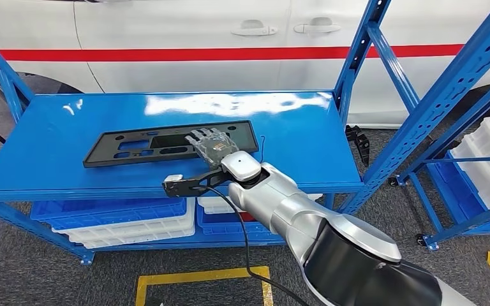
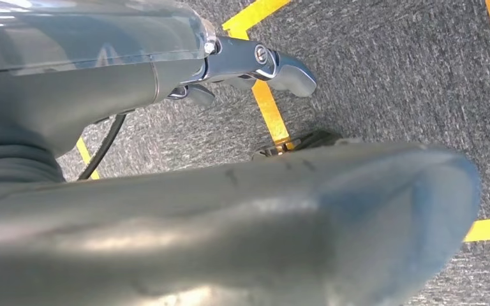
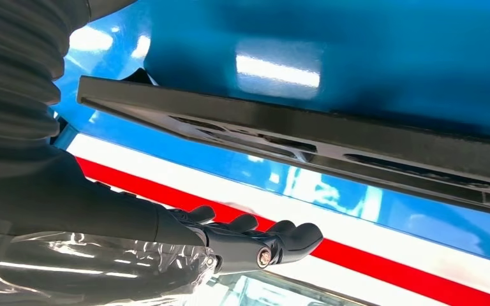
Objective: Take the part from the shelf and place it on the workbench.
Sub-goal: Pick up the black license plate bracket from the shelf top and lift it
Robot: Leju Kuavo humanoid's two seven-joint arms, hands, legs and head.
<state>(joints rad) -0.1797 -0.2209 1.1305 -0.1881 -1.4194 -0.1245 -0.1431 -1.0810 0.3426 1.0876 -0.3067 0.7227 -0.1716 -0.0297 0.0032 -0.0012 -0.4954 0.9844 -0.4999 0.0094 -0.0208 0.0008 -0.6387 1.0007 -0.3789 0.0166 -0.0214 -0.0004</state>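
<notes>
Currently the black part [image 1: 169, 143] lies flat on the blue shelf [image 1: 57, 146]; right hand [image 1: 212, 143] hovers over its right end, fingers spread, grasping nothing. Pickup and transfer to workbench remain.

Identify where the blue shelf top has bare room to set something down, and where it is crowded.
Bare blue surface lies behind the black part toward the white car, and right of it up to the blue upright. It is crowded mid-front, where the right hand hovers over the part.
</notes>
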